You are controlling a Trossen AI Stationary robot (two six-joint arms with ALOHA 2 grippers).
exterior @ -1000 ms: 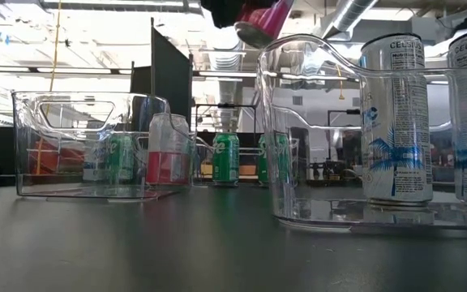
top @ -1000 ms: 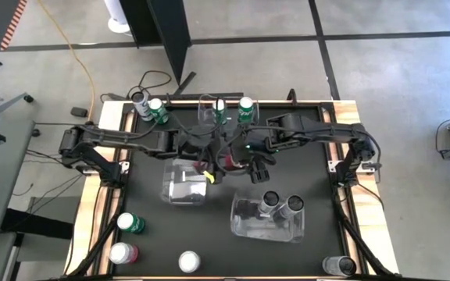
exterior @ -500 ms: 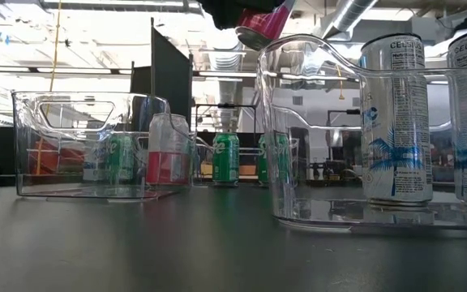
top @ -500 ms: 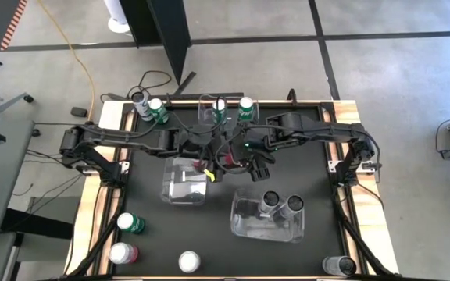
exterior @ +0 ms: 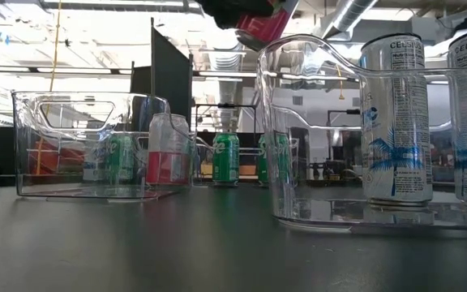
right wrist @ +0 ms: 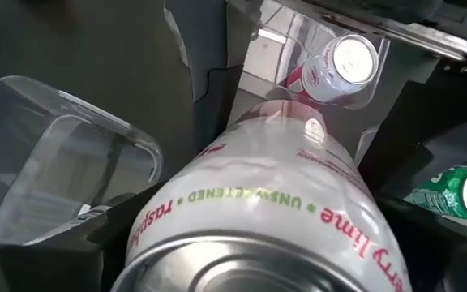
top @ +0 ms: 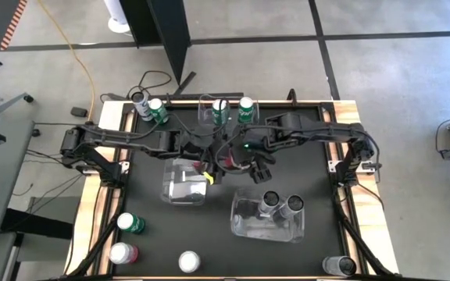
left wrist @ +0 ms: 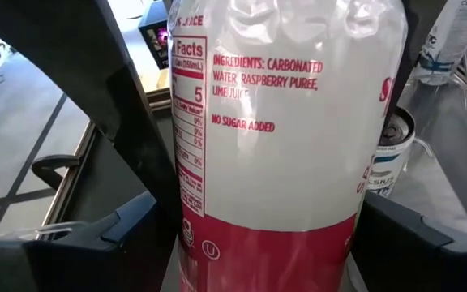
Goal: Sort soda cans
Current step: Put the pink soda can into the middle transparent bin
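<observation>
Bench [top: 319,156], centre: both arms meet above it. Clear bin [top: 184,181] just on the near side of them, w/ one red-pink can [right wrist: 336,66] already inside.

Held can [left wrist: 282,122] is aloft, clear of the bench, beside that bin's far rim, bin lying toward the left arm's side. Long axis tilted in low view. Looks white-frosted, red-pink base and lettering, silver end.

Left gripper [left wrist: 258,235]: fingers pinch the can's sides. Right gripper [right wrist: 250,243]: fingers flank a can likewise, prob. the same one.
</observation>
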